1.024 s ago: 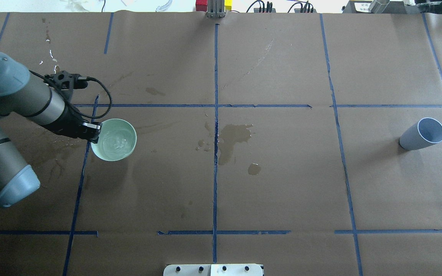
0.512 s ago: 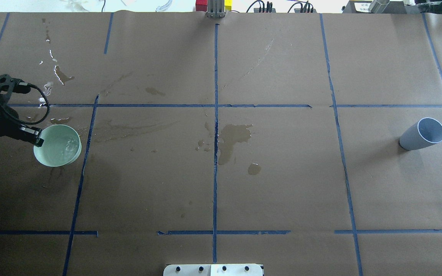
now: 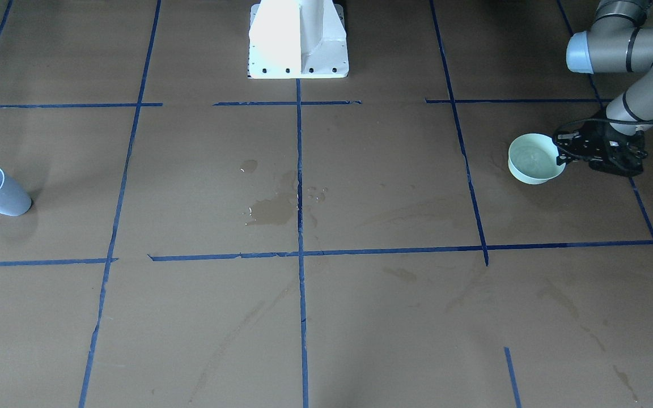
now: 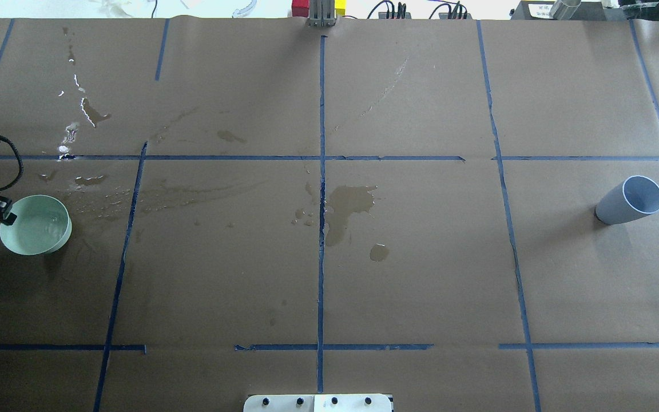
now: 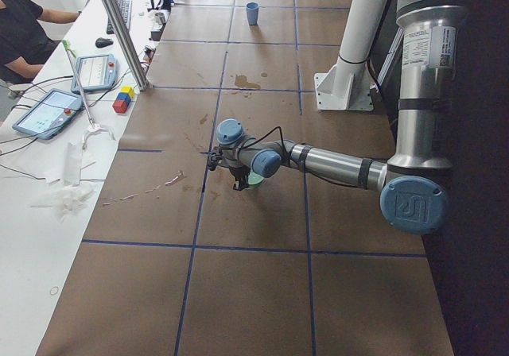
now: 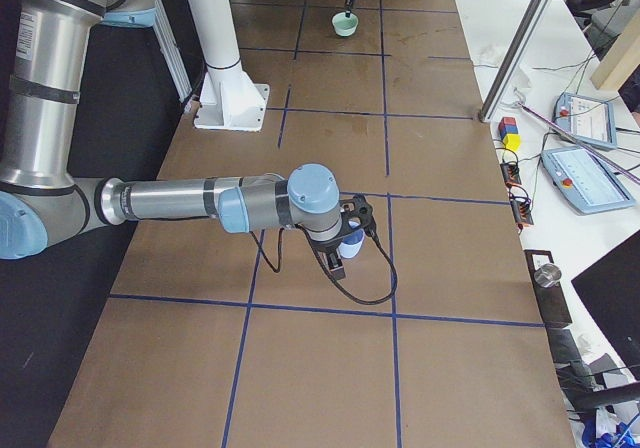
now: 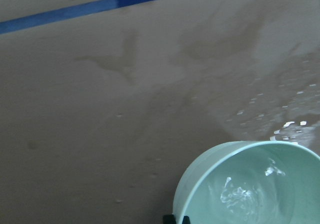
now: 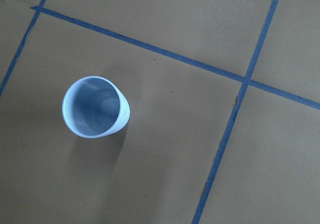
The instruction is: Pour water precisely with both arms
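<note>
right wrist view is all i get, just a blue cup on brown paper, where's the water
observer: In a pale green bowl on the robot's left; the water glints inside.
operator: is anything holding it
observer: Yes, the left gripper pinches its rim.
operator: any spills
observer: A wet puddle darkens the paper at the table's middle, between the bowl and the blue cup.

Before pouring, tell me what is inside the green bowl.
Shallow clear water with glints lies in the bowl. The left hand on its rim hides a bit of wall.
</note>
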`<move>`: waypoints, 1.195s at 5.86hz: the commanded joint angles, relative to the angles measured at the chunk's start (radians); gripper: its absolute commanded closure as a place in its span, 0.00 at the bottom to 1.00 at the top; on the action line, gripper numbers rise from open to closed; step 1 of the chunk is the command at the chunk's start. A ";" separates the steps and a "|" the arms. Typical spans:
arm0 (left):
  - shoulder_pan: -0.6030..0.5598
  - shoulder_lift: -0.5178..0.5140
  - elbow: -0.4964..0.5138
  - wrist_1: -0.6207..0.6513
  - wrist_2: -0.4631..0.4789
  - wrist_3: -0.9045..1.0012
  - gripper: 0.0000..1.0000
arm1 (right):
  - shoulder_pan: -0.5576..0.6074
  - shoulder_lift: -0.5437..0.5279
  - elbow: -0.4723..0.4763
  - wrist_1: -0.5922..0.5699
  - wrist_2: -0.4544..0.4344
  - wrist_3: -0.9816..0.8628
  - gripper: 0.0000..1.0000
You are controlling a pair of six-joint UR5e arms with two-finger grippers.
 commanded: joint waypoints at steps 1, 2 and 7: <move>-0.007 0.001 0.055 -0.008 -0.001 0.020 1.00 | 0.001 -0.001 0.016 -0.001 0.000 0.000 0.00; -0.019 0.001 0.085 -0.015 -0.001 0.022 0.97 | 0.001 -0.002 0.022 -0.001 0.000 0.000 0.00; -0.307 0.004 0.031 0.004 -0.105 0.019 0.00 | 0.007 0.008 0.029 -0.056 0.006 0.002 0.00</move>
